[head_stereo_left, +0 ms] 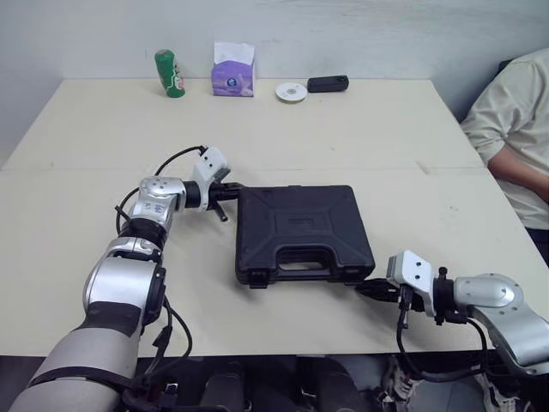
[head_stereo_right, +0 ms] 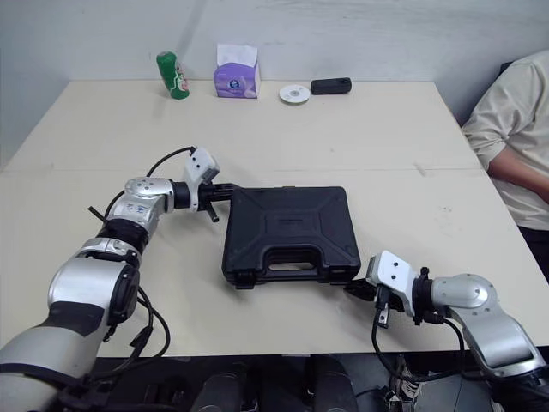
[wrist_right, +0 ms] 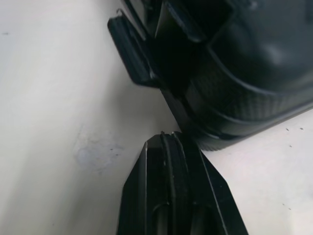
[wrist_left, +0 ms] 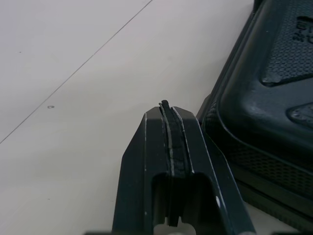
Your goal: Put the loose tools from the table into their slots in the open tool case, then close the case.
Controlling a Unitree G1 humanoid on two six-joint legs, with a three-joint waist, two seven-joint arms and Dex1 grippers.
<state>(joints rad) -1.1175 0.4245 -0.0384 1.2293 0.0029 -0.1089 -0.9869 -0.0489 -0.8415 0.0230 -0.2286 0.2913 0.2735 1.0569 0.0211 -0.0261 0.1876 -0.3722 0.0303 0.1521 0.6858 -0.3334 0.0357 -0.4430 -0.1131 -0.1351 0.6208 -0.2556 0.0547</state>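
The black tool case (head_stereo_left: 300, 227) lies shut and flat in the middle of the table, its handle toward me. My left gripper (head_stereo_left: 228, 193) is shut with nothing in it, its tip against the case's far left corner; the left wrist view shows the closed fingertips (wrist_left: 168, 110) beside the case's edge (wrist_left: 254, 122). My right gripper (head_stereo_left: 367, 290) is shut and empty at the case's near right corner. In the right wrist view its tip (wrist_right: 168, 139) sits just off the case's rim, close to a latch tab (wrist_right: 132, 58) that juts outward.
A green bottle (head_stereo_left: 170, 73), a purple tissue pack (head_stereo_left: 233, 70), a white disc (head_stereo_left: 292, 92) and a small black device (head_stereo_left: 328, 83) line the table's far edge. A person (head_stereo_left: 515, 120) sits at the right side, with an arm by the table's edge.
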